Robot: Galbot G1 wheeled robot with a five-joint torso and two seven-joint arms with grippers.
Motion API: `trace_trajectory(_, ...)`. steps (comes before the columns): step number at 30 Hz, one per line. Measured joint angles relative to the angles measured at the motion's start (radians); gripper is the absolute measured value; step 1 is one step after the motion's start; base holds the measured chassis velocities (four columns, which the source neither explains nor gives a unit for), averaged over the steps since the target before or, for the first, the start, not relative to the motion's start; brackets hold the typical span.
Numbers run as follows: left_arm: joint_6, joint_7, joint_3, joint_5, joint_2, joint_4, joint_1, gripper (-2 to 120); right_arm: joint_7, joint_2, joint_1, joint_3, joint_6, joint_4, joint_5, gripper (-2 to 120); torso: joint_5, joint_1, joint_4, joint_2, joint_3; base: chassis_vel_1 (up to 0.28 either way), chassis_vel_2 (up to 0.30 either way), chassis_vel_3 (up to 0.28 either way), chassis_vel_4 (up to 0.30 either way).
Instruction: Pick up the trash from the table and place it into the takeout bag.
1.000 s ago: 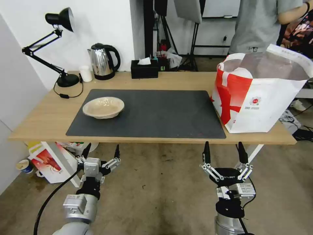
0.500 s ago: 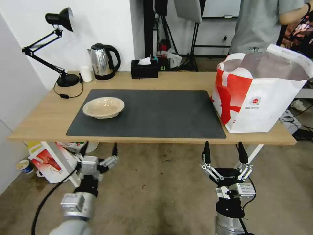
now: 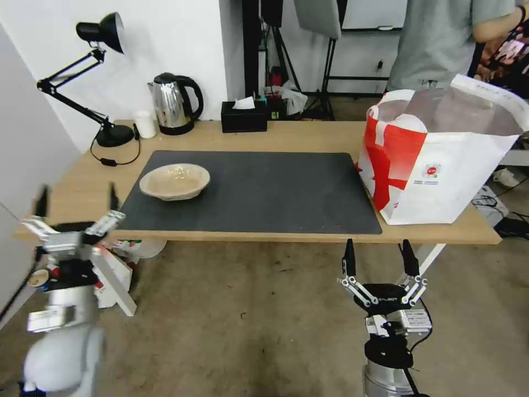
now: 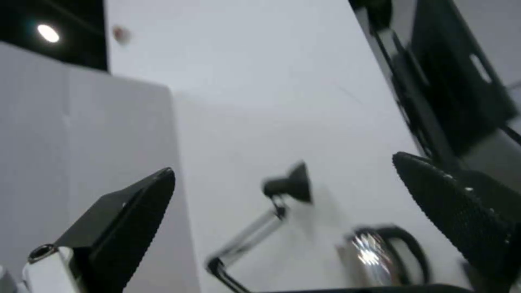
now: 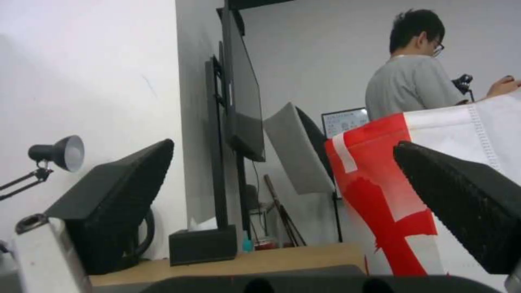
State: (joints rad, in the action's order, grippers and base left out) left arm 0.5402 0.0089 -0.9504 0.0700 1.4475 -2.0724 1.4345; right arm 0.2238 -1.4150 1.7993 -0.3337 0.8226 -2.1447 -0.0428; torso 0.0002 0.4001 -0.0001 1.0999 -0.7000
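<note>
The left end effector (image 3: 74, 212) hangs off the tabletop's (image 3: 82, 193) left front corner, fingers spread and empty; the right end effector (image 3: 378, 259) waits, also spread, below the front edge. The pulp bowl (image 3: 174, 181) sits on the mat (image 3: 264, 190), well apart from the bag (image 3: 435, 160) at the right end. The left arm looks blurred, so it may be swinging fast, and it could clip the tabletop edge or shove the light bowl.

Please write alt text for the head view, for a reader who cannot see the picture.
A tan pulp bowl sits on the grey mat of a wooden table, with the red-and-white takeout bag at the right end. Both grippers are open: left gripper at the table's near left corner, right gripper low in front.
</note>
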Motion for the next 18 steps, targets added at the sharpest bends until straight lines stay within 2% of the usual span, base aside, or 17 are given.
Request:
trace_trajectory(10,0.011,0.005,-0.013,0.011,-0.014,-0.003,-0.004,100,0.0,0.0,0.0,0.0,0.0,0.0,0.0,100,-0.0004,0.0,0.0001,0.0,0.0,0.0,0.0,0.0,0.0)
trace_trajectory(11,-0.005,0.016,-0.016,0.032,-0.042,-0.031,0.011,100,0.0,0.0,0.0,0.0,0.0,0.0,0.0,100,-0.0012,0.0,-0.0001,0.0,0.0,0.0,0.0,0.0,0.0)
trace_trajectory(13,-0.052,0.043,-0.024,0.087,-0.124,-0.112,0.052,100,0.0,0.0,0.0,0.0,0.0,0.0,0.0,100,0.0006,0.0,0.0002,0.0,0.0,0.0,0.0,0.0,0.0)
trace_trajectory(14,-0.052,0.043,-0.024,0.087,-0.124,-0.112,0.052,100,0.0,0.0,0.0,0.0,0.0,0.0,0.0,100,0.0006,0.0,0.0002,0.0,0.0,0.0,0.0,0.0,0.0)
trace_trajectory(15,-0.071,0.054,-0.027,0.109,-0.158,-0.145,0.067,100,0.0,0.0,0.0,0.0,0.0,0.0,0.0,100,0.0013,0.0,0.0002,0.0,0.0,0.0,0.0,0.0,0.0)
trace_trajectory(17,-0.085,0.059,-0.027,0.12,-0.171,-0.156,0.076,100,0.0,0.0,0.0,0.0,0.0,0.0,0.0,100,-0.0012,0.0,0.0002,0.0,0.0,0.0,0.0,0.0,0.0)
trace_trajectory(18,-0.087,0.06,-0.027,0.122,-0.174,-0.159,0.077,100,0.0,0.0,0.0,0.0,0.0,0.0,0.0,100,-0.0002,0.0,0.0,0.0,0.0,0.0,0.0,0.0,0.0)
